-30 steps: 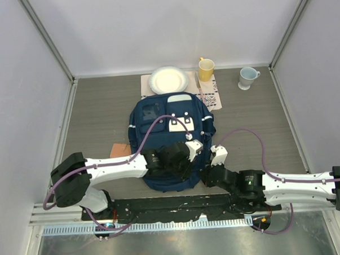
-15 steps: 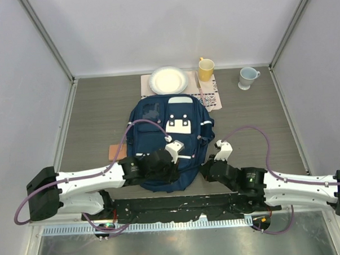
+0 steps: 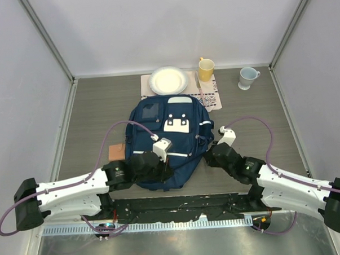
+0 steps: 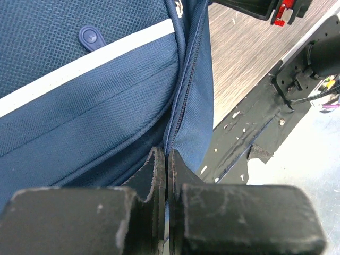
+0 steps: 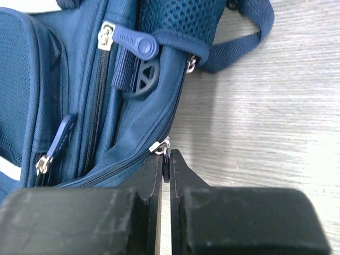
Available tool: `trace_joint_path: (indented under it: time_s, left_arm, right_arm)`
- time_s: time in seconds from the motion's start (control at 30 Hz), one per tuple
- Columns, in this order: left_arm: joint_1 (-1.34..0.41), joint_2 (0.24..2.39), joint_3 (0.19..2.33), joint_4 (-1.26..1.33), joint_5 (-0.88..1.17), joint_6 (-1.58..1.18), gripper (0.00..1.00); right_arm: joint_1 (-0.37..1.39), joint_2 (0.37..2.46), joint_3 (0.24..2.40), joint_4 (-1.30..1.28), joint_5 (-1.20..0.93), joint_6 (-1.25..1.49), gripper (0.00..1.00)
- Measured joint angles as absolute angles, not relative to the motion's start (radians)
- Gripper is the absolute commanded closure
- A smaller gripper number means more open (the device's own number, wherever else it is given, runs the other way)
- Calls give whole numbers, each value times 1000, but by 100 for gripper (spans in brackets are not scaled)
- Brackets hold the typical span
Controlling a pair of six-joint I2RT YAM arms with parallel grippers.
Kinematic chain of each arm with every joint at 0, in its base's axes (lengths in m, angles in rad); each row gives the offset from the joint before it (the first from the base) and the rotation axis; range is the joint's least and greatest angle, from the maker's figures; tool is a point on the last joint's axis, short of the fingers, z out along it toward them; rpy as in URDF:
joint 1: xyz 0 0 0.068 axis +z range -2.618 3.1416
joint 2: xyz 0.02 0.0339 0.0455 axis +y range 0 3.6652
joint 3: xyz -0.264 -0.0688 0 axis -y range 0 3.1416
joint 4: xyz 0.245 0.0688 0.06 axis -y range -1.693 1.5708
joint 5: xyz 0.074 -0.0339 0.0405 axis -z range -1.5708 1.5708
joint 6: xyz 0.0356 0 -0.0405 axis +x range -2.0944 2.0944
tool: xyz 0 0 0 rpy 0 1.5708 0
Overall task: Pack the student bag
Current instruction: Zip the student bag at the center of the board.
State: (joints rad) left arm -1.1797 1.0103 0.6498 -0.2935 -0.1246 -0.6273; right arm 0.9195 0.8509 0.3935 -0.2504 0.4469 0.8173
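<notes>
Grey wood-grain desk (image 3: 90,119), plain white walls round. Bag (image 3: 184,139) flat mid-desk, front up, top end toward arm bases, bottom end at cloth (image 3: 212,96) edge. Plate (image 3: 168,80) and yellow cup (image 3: 206,69) on cloth, blue mug (image 3: 247,77) apart at far right. Brown flat item (image 3: 116,152) just beside bag's left edge.

Right jaws at bag's right side, nipped together on small metal zip pull (image 5: 166,155), low on side seam, close to desk. Left jaws on bag's near-left part, pressed tight right on zip track (image 4: 179,101). Fabric or pull between them: cannot tell.

Step, by the look: opening main zip, one arm at each side of bag, maybe same seam. Zip closed wherever visible, no sign of anything packed, so early in task.

Next move, likely: draw right pull along track, tug kept in line with teeth and low to desk. Needs left side as anchor, else sliding of whole bag with the tug. Thin pull, shallow nip, so risk of slip-out at corner curve. Soft fabric likely to bunch ahead of slider. Short steady strokes safer than one yank. After that, flap lifted wide before any loading.
</notes>
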Motion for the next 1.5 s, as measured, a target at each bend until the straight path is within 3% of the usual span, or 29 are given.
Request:
trace_joint_path:
  time_s: [0.53, 0.87, 1.07, 1.5]
  left_arm:
    - [-1180, 877, 602, -311, -181, -666, 100]
    - [-1179, 858, 577, -304, -181, -669, 100]
    - [-1179, 906, 577, -240, -131, -663, 100]
    - [-1185, 1228, 736, -123, -72, -640, 100]
  right_arm:
    - [635, 987, 395, -73, 160, 679, 99]
    - [604, 1030, 401, -55, 100, 661, 99]
    - [600, 910, 387, -121, 168, 706, 99]
    - [574, 437, 359, -534, 455, 876, 99]
